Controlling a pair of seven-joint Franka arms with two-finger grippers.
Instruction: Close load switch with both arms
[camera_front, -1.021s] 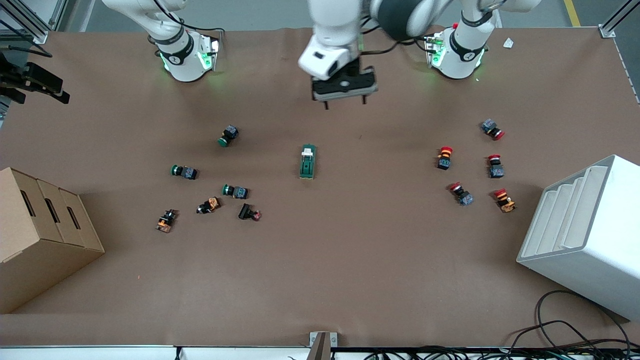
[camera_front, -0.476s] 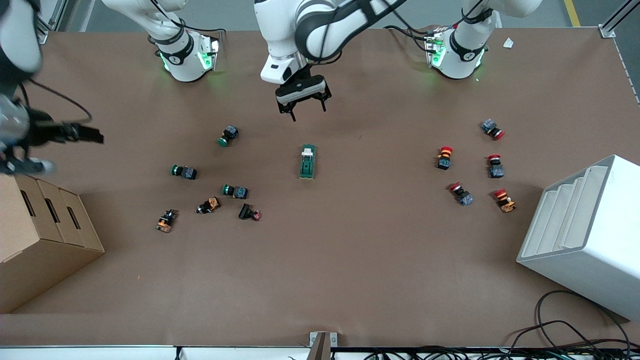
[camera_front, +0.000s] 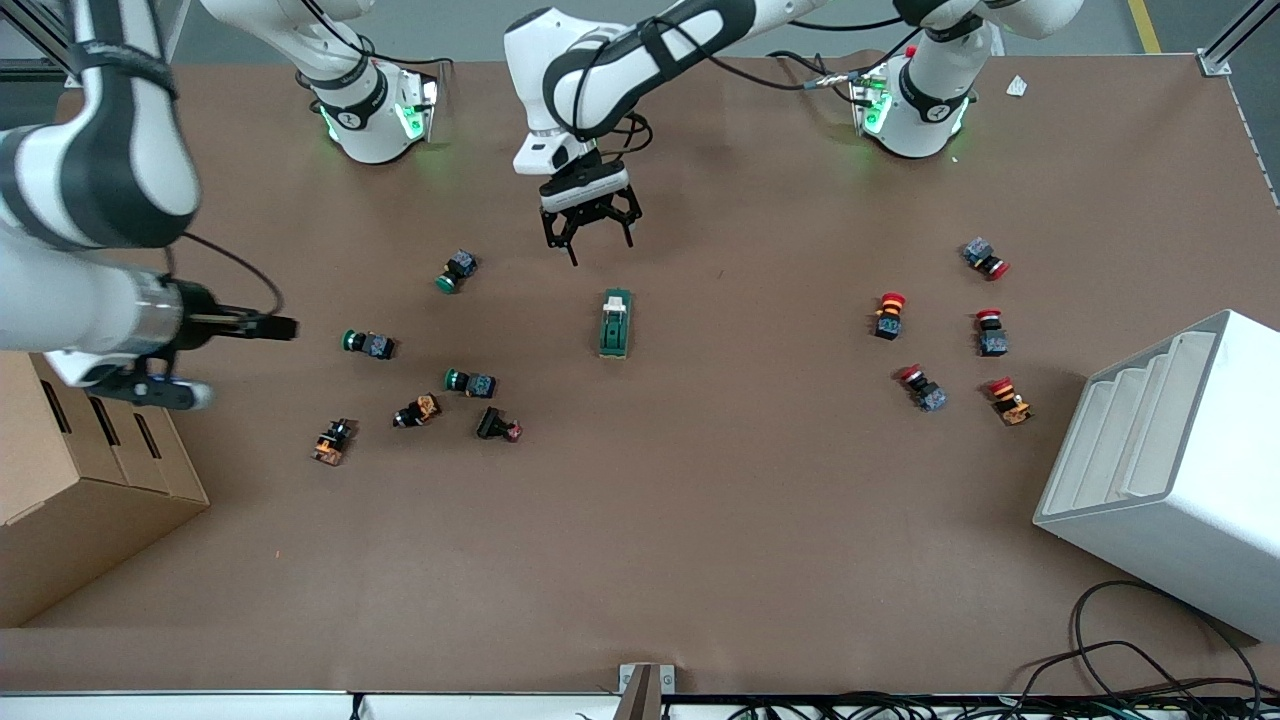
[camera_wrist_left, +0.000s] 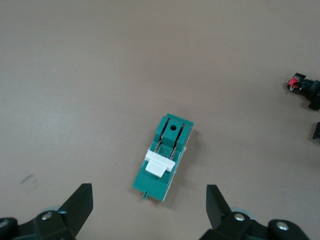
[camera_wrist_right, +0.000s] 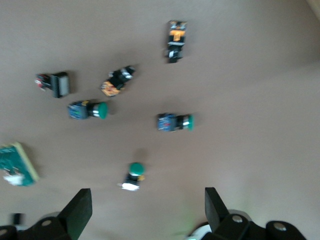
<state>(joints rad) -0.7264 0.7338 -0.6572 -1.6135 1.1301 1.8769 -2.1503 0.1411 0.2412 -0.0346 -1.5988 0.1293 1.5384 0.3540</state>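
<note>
The load switch (camera_front: 615, 323) is a dark-green block with a white lever at the end nearer the robot bases. It lies flat mid-table. My left gripper (camera_front: 590, 228) is open and empty, hanging over the bare table between the switch and the bases. In the left wrist view the switch (camera_wrist_left: 165, 160) lies just ahead of the open left gripper (camera_wrist_left: 149, 200). My right gripper (camera_front: 215, 358) is open and empty, high over the right arm's end of the table. The right wrist view shows the right gripper (camera_wrist_right: 148, 205) spread wide above green-capped push-buttons (camera_wrist_right: 136, 175), with the switch (camera_wrist_right: 17, 170) at the frame's edge.
Several green-capped and orange push-buttons (camera_front: 470, 382) lie toward the right arm's end. Several red-capped push-buttons (camera_front: 920, 385) lie toward the left arm's end. A cardboard box (camera_front: 80, 470) and a white rack (camera_front: 1170, 470) stand at the table's two ends.
My left gripper has come down and toward the switch. My right arm has swung in over the right arm's end of the table, above the green push-buttons.
</note>
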